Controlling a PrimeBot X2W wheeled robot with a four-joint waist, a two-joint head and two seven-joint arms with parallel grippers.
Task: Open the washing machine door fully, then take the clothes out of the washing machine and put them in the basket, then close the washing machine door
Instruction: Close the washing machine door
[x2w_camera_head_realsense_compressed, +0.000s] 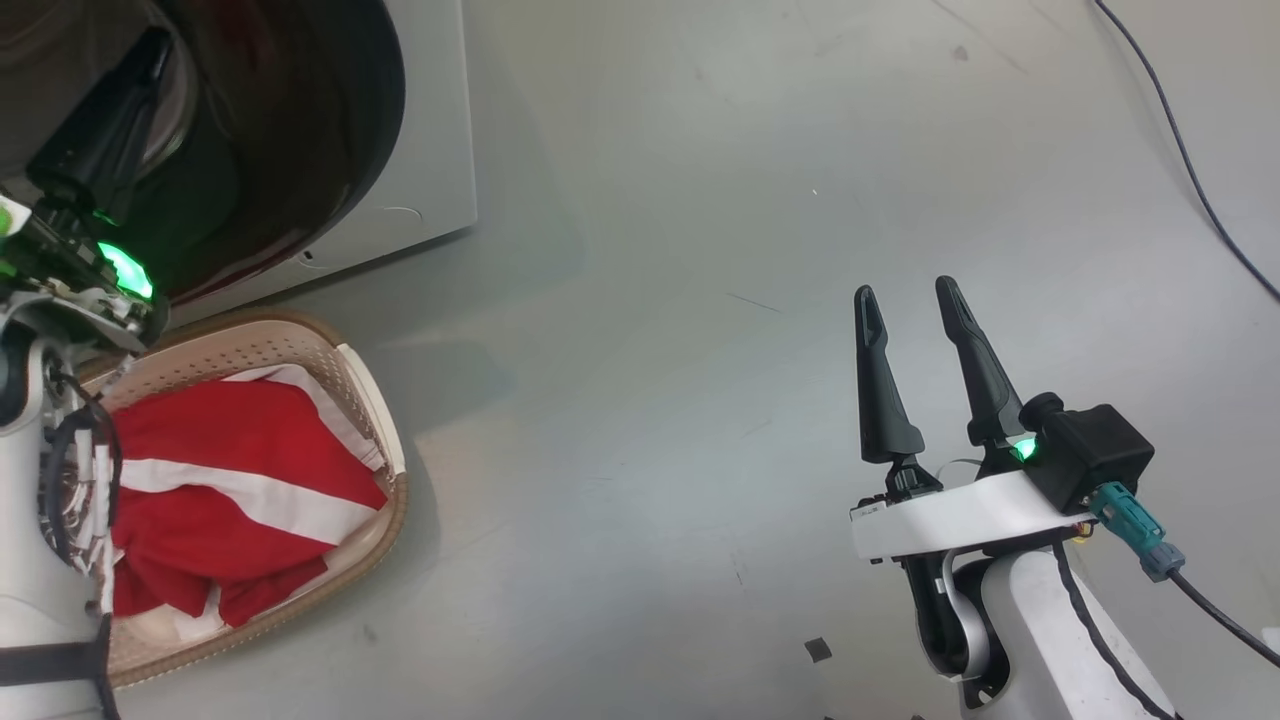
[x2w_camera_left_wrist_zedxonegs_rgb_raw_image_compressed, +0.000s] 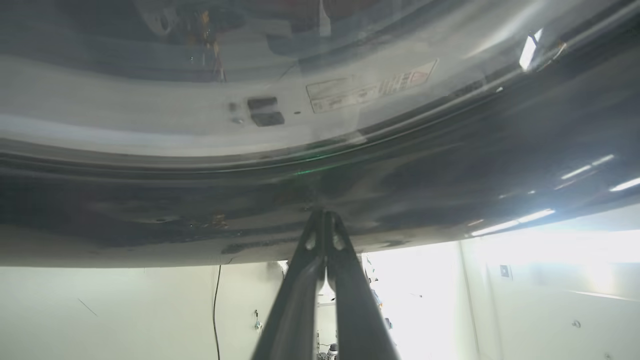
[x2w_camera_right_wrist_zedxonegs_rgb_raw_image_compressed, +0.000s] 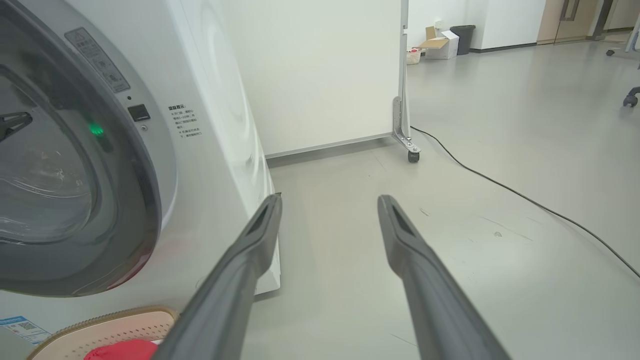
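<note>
The left gripper is closest to its wrist camera. Its two dark fingers are pressed together with nothing between them, and the joined tips touch the glossy black rim of the washing machine door. In the right wrist view the door lies against the front of the washing machine, or very nearly so; whether it has latched cannot be told. The right gripper hangs over bare floor well away from the machine, its fingers spread wide and holding nothing. The clothes lie heaped in the basket, which stands on the floor just in front of the machine, below the door. The door is likely to be stiff and fairly heavy, swinging on its hinge, and its polished rim looks slippery enough for closed fingertips to skid sideways. The rim is probably the place to push, rather than the bulging glass centre. The clothes are soft, limp and light, and seem to need no more handling. There is one machine, one door and one basket. The single red-and-white heap cannot be separated into garments to count. One dark cable crosses the floor.
</note>
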